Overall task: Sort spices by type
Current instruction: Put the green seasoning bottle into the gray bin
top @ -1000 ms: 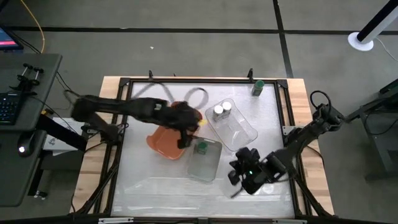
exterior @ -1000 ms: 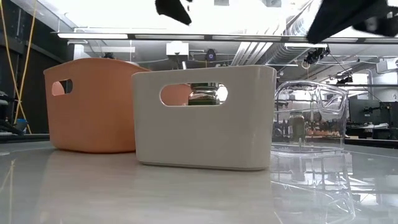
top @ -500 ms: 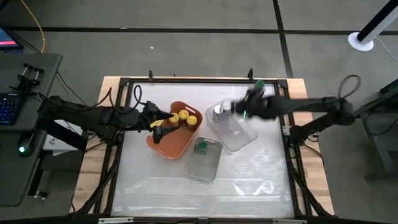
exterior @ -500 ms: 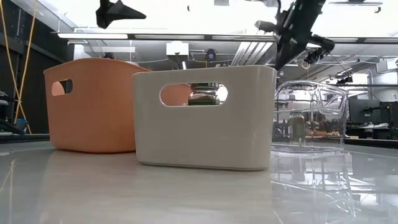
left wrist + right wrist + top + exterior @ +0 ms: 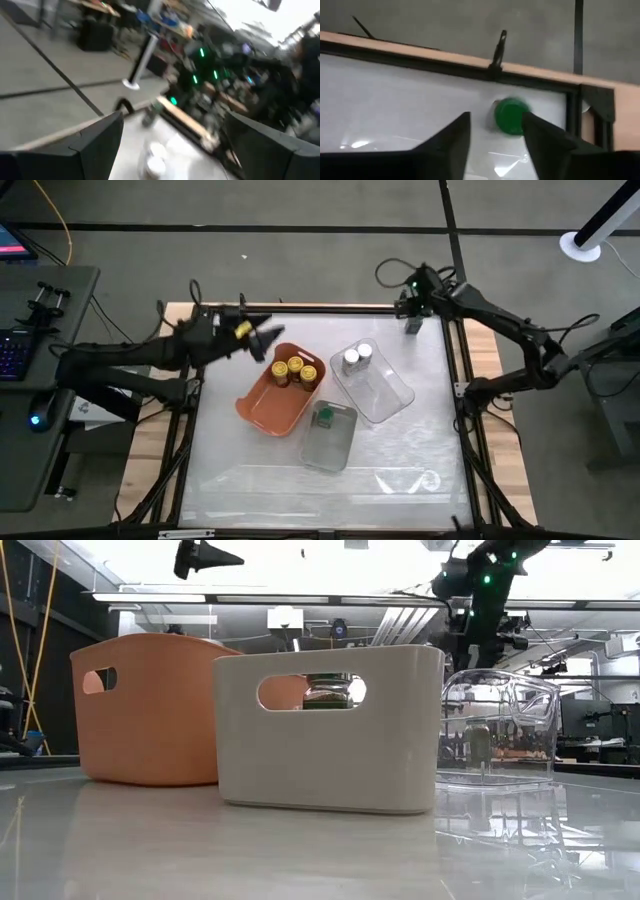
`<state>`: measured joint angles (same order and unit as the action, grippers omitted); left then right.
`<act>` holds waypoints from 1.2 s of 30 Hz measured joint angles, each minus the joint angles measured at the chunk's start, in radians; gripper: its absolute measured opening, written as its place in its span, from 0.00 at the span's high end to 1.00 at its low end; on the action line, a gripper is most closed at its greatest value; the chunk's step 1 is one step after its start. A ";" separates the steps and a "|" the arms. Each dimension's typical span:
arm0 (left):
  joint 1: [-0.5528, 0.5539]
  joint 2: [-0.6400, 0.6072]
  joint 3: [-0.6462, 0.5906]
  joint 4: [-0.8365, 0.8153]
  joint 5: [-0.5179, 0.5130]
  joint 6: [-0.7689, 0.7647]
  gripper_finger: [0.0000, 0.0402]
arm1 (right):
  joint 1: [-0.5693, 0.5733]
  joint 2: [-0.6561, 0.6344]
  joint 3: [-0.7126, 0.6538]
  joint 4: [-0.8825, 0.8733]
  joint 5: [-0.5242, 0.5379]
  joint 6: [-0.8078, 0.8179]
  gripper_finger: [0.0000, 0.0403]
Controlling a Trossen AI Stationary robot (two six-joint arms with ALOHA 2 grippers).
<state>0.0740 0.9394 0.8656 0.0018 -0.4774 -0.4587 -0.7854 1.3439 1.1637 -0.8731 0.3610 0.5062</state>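
Note:
Three yellow-lidded spice jars (image 5: 295, 369) stand in the orange tray (image 5: 262, 412). Two silver-lidded jars (image 5: 358, 356) stand in the clear tray (image 5: 385, 392), and one green-lidded jar (image 5: 324, 416) in the grey tray (image 5: 330, 450). Another green-lidded jar (image 5: 511, 116) stands upright on the table at the far right corner. My right gripper (image 5: 495, 134) hangs open over it, its fingers pointing down and apart, the lid beyond their tips. My left gripper (image 5: 264, 338) is open and empty, raised beyond the orange tray's far left end.
The three trays crowd the table's middle, the grey one (image 5: 330, 730) nearest the front. A black frame rail (image 5: 445, 67) and the wooden table edge (image 5: 545, 75) run just behind the corner jar. Bare white table (image 5: 400, 470) lies toward the near edge.
My right gripper has swung from the table's near right, across over the clear tray, to the far right corner above the green-lidded jar. My left gripper has drawn back from over the orange tray toward the far left, uncovering the yellow-lidded jars.

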 joint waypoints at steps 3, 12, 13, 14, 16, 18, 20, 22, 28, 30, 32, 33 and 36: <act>0.069 0.000 0.047 -0.010 0.000 0.027 0.17 | -0.085 0.021 0.000 0.028 -0.052 -0.054 0.46; 0.248 0.005 0.070 -0.025 0.114 0.037 0.17 | -0.184 0.174 0.000 0.085 -0.130 0.044 0.32; 0.258 0.005 0.070 -0.027 0.135 0.028 0.17 | -0.183 0.187 0.000 0.094 -0.130 0.044 0.32; 0.266 0.004 0.070 -0.028 0.154 0.022 0.17 | -0.182 0.199 0.000 0.097 -0.130 0.045 0.32; 0.275 0.002 0.070 -0.029 0.182 0.018 0.17 | -0.176 0.223 0.000 0.073 -0.128 0.054 0.32; 0.276 0.002 0.070 -0.034 0.190 0.018 0.17 | -0.175 0.236 -0.001 0.050 -0.107 0.055 0.32; 0.276 0.002 0.070 -0.049 0.199 0.018 0.17 | -0.175 0.249 -0.001 0.039 -0.095 0.066 0.32; 0.276 0.002 0.070 -0.061 0.206 0.018 0.17 | -0.176 0.265 -0.001 0.038 -0.106 0.070 0.32; 0.276 0.002 0.070 -0.074 0.206 0.018 0.17 | -0.174 0.324 -0.001 0.019 -0.153 0.093 0.32; 0.276 0.002 0.070 -0.075 0.206 0.018 0.17 | -0.174 0.342 -0.001 0.029 -0.153 0.099 0.32; 0.276 0.002 0.070 -0.078 0.206 0.017 0.17 | -0.175 0.358 -0.001 0.044 -0.153 0.097 0.32; 0.276 0.002 0.070 -0.078 0.206 0.017 0.17 | -0.175 0.362 -0.001 0.050 -0.150 0.093 0.32; 0.276 0.002 0.070 -0.078 0.206 0.016 0.17 | -0.175 0.368 0.000 0.063 -0.133 0.069 0.36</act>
<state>0.3496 0.9417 0.9356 -0.0766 -0.2710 -0.4428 -0.9600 1.7118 1.1637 -0.8100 0.2283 0.5748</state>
